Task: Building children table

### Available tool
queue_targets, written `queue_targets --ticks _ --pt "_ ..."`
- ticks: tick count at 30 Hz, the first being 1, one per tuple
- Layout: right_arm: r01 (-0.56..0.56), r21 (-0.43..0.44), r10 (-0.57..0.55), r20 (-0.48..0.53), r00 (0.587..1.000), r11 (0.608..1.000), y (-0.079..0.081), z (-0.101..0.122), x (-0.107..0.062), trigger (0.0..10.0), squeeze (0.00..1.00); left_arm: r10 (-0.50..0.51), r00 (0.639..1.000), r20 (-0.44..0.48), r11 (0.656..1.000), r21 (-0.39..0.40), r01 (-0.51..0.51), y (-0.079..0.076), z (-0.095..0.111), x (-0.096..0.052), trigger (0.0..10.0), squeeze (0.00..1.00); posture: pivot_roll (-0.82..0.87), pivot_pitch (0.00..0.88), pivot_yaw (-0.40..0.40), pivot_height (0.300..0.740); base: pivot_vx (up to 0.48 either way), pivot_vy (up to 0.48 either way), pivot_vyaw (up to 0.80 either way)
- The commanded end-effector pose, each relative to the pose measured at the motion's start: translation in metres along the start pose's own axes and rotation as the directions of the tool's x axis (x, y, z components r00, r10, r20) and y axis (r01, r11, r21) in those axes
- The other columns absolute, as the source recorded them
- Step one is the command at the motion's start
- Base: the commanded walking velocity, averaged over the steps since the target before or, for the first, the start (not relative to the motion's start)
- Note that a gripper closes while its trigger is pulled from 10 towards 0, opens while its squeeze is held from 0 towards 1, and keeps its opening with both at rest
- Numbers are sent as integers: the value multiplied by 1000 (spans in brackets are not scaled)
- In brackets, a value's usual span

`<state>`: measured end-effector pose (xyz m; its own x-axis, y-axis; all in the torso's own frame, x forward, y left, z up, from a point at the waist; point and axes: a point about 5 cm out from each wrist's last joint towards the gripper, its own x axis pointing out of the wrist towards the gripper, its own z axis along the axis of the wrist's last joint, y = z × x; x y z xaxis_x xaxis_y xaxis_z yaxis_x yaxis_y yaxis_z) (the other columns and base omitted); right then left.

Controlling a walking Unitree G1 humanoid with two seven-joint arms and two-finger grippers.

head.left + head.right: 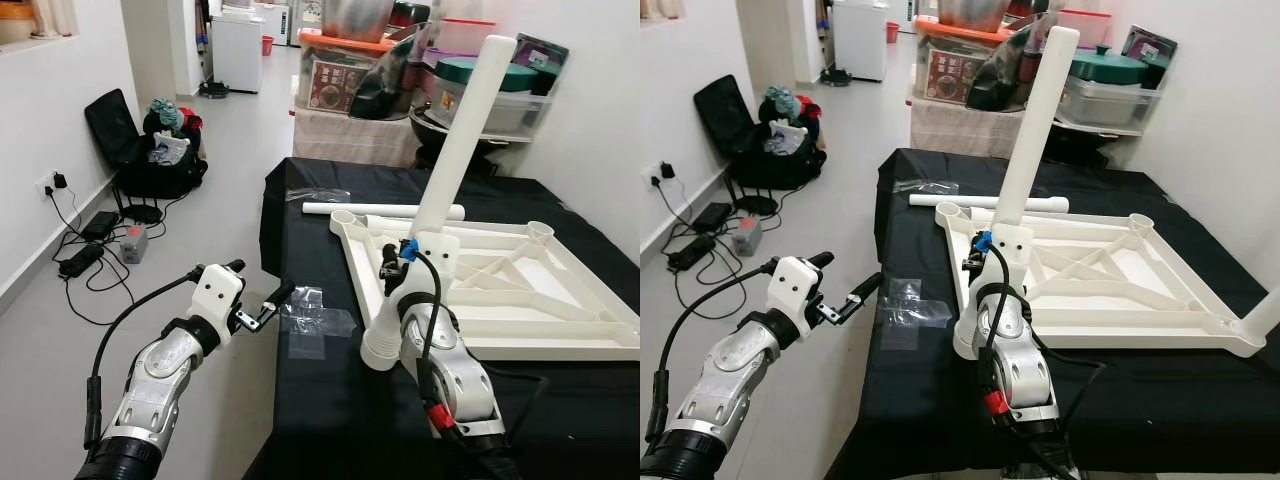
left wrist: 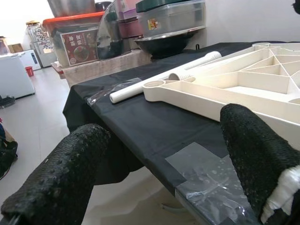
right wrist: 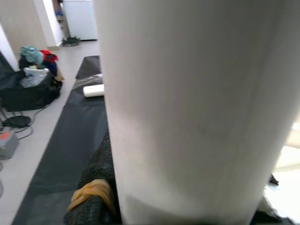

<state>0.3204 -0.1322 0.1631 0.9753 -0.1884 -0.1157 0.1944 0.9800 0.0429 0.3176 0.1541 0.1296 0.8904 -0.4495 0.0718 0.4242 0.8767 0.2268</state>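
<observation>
A white children's table top [image 1: 560, 320] lies upside down on a table with a black cloth [image 1: 330, 420]. My right gripper [image 1: 398, 272] is shut on a white table leg [image 1: 460, 140]. The leg leans up and to the right, its flared lower end at the top's near left corner. The right wrist view has that leg [image 3: 187, 108] close up against one black finger [image 3: 93, 192]. A second white leg [image 1: 385, 211] lies flat behind the top. My left gripper [image 1: 262, 278] hangs open at the table's left edge, above strips of clear tape. Its fingers [image 2: 61, 178] hold nothing.
Storage boxes and pots [image 1: 450, 70] are stacked behind the table. On the floor to the left are a black bag with clothes [image 1: 150, 150] and cables with a power strip [image 1: 85, 250] along the wall. More clear tape lies at the table's far left.
</observation>
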Motion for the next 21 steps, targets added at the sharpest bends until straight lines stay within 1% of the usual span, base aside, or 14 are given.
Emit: queue_targets --ticks 1,3,5,9,11,12,13,17,18,21 --pt "167 -86 -183 -226 957 982 -37 -50 -2 10000 0 -14 1000 -9 1000 10 14 0 -2 1 10000 0 35 0 -74 740 0 0 0" --pt "174 -71 -185 -222 957 982 -37 -50 -2 10000 0 -14 1000 -10 1000 10 14 0 -2 0 10000 0 35 0 -74 740 0 0 0" --pt "205 -55 -212 -192 958 977 -41 -45 -4 10000 0 -16 1000 -11 1000 11 16 0 -2 1 10000 0 27 0 -70 740 0 0 0" --pt "215 -56 -222 -183 958 975 -42 -44 -4 10000 0 -17 1000 -10 1000 10 17 0 -2 2 10000 0 27 0 -70 740 0 0 0" --pt "234 -34 -236 -176 956 972 -44 -44 -7 10000 0 -20 1000 -9 1000 9 20 -1 -1 4 10000 0 25 0 -69 740 0 0 0" --pt "234 -34 -236 -176 956 972 -44 -44 -7 10000 0 -20 1000 -9 1000 9 20 -1 -1 4 10000 0 25 0 -69 740 0 0 0" --pt "236 -4 -233 -174 957 972 -45 -44 -8 10000 0 -20 1000 -9 1000 9 20 -1 -1 3 10000 0 26 0 -67 740 0 0 0" --pt "236 -4 -233 -174 957 972 -45 -44 -8 10000 0 -20 1000 -9 1000 9 20 -1 -1 3 10000 0 26 0 -67 740 0 0 0" --pt "237 25 -230 -168 959 971 -46 -44 -9 10000 0 -20 1000 -10 1000 9 20 -1 -2 3 10000 0 25 0 -67 740 0 0 0" --pt "229 42 -221 -141 965 973 -46 -40 -10 10000 0 -20 1000 -12 1000 11 20 0 -2 3 10000 0 22 0 -64 740 0 0 0"
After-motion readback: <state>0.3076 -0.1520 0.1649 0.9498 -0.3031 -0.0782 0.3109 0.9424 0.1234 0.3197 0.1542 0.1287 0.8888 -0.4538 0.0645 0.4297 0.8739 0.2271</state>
